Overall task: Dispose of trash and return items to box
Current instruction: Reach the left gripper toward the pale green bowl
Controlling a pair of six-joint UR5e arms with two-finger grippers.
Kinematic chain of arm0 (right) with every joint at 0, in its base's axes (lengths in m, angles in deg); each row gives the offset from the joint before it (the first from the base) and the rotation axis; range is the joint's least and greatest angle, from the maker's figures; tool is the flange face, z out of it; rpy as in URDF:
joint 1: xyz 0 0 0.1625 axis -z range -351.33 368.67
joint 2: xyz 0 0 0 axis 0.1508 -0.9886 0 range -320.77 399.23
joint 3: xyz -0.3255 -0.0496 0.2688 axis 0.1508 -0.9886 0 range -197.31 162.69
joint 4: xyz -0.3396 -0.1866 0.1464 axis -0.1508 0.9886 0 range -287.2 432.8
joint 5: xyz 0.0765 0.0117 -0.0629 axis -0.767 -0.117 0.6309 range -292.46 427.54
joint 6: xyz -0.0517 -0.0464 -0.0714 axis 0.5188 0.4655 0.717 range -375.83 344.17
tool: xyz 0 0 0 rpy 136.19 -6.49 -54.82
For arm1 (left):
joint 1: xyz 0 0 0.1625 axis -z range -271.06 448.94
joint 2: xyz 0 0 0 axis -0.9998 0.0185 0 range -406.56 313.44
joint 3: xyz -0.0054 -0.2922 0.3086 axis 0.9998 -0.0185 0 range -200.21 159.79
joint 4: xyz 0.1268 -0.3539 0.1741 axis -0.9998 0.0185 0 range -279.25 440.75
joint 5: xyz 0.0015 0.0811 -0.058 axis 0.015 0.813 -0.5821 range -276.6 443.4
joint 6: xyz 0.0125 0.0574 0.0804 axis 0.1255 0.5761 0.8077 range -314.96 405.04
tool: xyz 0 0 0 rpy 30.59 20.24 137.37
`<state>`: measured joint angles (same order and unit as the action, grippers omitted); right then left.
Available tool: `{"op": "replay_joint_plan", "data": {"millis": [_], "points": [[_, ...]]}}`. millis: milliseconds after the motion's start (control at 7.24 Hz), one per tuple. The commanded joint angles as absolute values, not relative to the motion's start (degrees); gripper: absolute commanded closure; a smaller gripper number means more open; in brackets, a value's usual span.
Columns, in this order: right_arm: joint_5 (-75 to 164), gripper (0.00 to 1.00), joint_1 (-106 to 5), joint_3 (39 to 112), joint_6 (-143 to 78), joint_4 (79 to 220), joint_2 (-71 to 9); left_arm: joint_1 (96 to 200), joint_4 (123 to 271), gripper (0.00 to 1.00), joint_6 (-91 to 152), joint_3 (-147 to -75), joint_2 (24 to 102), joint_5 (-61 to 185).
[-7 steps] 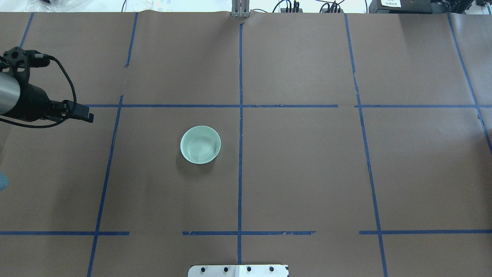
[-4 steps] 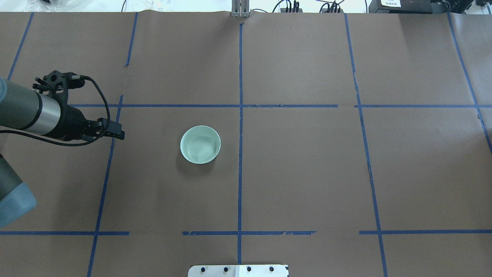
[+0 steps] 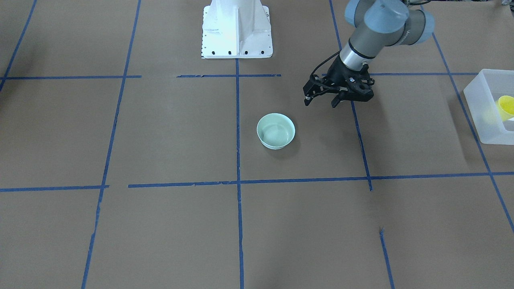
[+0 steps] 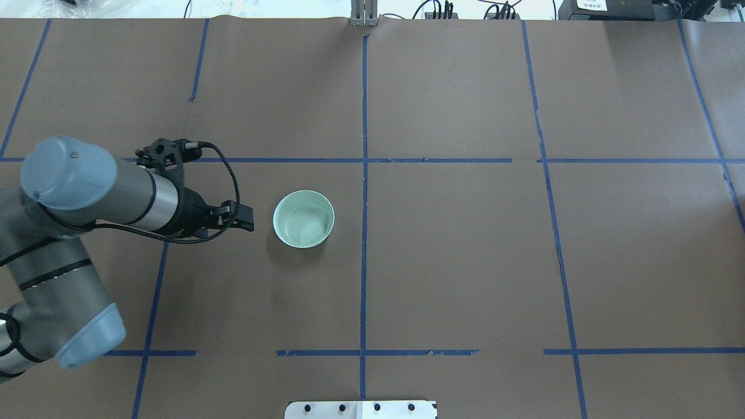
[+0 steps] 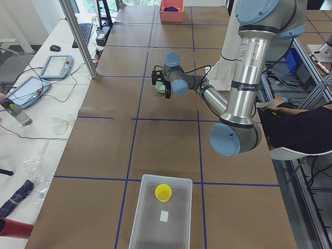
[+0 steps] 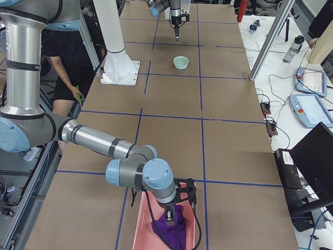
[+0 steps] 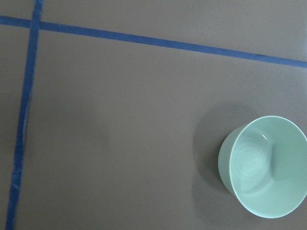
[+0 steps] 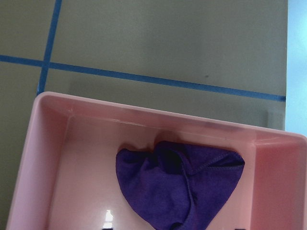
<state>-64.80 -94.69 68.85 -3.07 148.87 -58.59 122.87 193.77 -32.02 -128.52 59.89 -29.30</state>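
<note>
The mint-green bowl [image 4: 304, 219] stands upright and empty on the brown paper, left of the centre tape line; it also shows in the front view [image 3: 276, 131] and the left wrist view [image 7: 266, 165]. My left gripper [image 3: 321, 102] is open and empty, a short way to the bowl's side and apart from it; overhead [image 4: 247, 222] it points at the bowl. The yellow cup [image 5: 163, 192] lies inside the frosted box [image 5: 136, 220] at the table's left end. My right gripper [image 6: 171, 213] hangs over a pink bin; it is open.
The pink bin [image 8: 144, 112] at the table's right end holds a purple cloth [image 8: 180, 184]. The white robot base [image 3: 237, 28] stands at the table's near middle edge. A person [image 5: 295, 124] sits beside the base. Blue tape lines cross the paper.
My left arm has swung in from the left edge toward the bowl, and the gripper now sits close beside it. The bowl has not moved.
</note>
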Motion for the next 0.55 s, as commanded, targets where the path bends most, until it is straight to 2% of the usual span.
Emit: {"op": "replay_joint_plan", "data": {"millis": [0, 414], "points": [[-67.27, 0.0, -92.16, 72.84, -7.54, 149.27, -58.77, 119.79, 193.51, 0.06, -34.58, -123.49, 64.7, -27.16], [-69.47, 0.0, -85.66, 85.13, -18.96, 157.85, -59.03, 119.62, 193.6, 0.18, -34.58, -118.93, 66.81, -25.94]]}}
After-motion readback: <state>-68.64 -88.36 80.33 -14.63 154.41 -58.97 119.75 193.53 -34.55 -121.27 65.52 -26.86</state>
